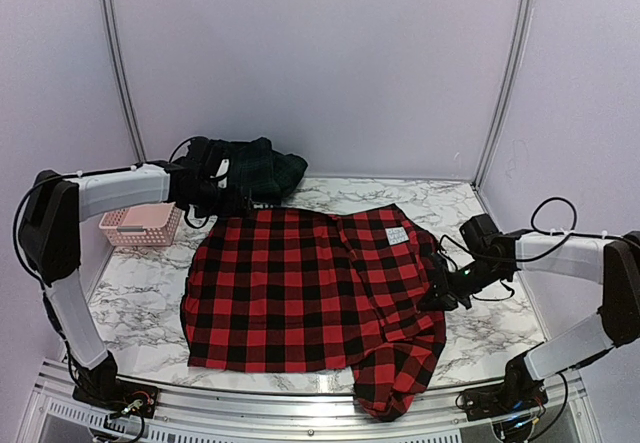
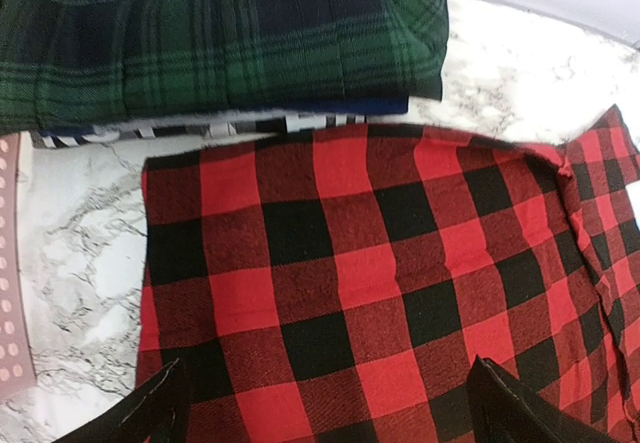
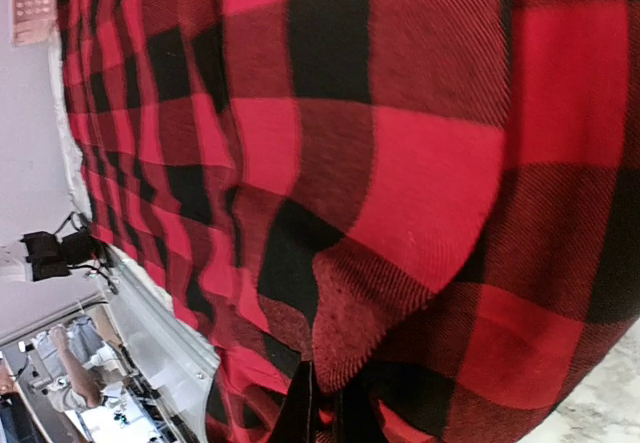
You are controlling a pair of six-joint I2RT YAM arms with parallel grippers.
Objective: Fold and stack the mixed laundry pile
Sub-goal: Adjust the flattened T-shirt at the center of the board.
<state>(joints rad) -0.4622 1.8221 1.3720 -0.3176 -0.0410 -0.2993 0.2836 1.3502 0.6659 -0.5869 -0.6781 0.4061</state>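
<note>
Table [image 1: 140, 303]: marbled top, walled on three sides, with a rail along the near edge.

Shirt [image 1: 300, 283]: red-and-black check, spread flat across the middle and covering most of the working area. It appears laid out so a fold can be made. One lower corner hangs over the near rail on the right. Its far edge lies just beside the green piece.

Green piece [image 1: 255, 168]: dark plaid, heaped at the far wall, apparently parked clear of the fold. In the left wrist view it rests on a navy piece [image 2: 375, 106] that shows a white band.

Basket [image 1: 140, 225]: pink, at the far left and apart from the shirt.

Left gripper [image 2: 335, 413]: jaws spread wide, holding nothing, poised over the shirt's far left corner.

Right gripper [image 3: 320, 403]: jaws closed at the shirt's right edge, with cloth bunched at their tips. I judge that they grip none of it.

Room: bare marble lies to the left and to the right of the shirt. The far side is crowded by the heap, so a fold inward over the shirt itself looks the freest path. The overhanging corner may drag on the rail.
</note>
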